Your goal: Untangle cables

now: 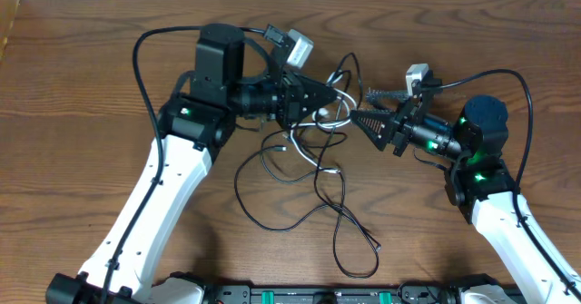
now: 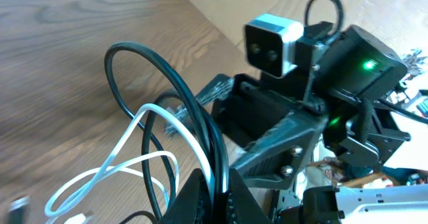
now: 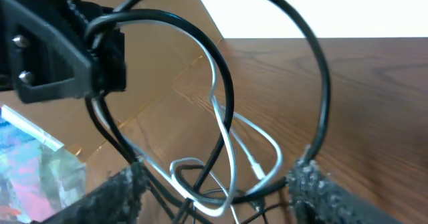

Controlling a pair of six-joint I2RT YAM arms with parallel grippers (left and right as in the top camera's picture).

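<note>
Overall, the brown wooden surface (image 1: 73,113) fills the overhead view. Two white arms reach in from its near edge, the left arm (image 1: 154,195) and the right arm (image 1: 508,222), and their claws meet almost tip to tip. The left claw (image 1: 329,104) is pressed together on the cables (image 1: 338,211), pinching several strands at once. The right claw (image 1: 363,106) faces it just beside, with its fingers spread. From above, most of the tangle lies on the surface on the near side of both claws, in thin loops that cross one another. A smaller loop rises on the far side of the claws.

The left wrist view shows what the overhead view cannot. At the closed tips of the left claw (image 2: 212,197), black cables (image 2: 167,70) and a white cable (image 2: 134,127) run together into the pinch and arch up ahead of it. Behind these arches, the camera (image 2: 271,43) on the right arm looks back.

The right wrist view shows the gap in the right claw (image 3: 217,197). Its rough fingers stand wide apart, and the white cable hangs between them. A black loop comes down at the right-hand finger, but I cannot tell whether it touches. Ahead and up to the left, the left claw clamps its strands.
</note>
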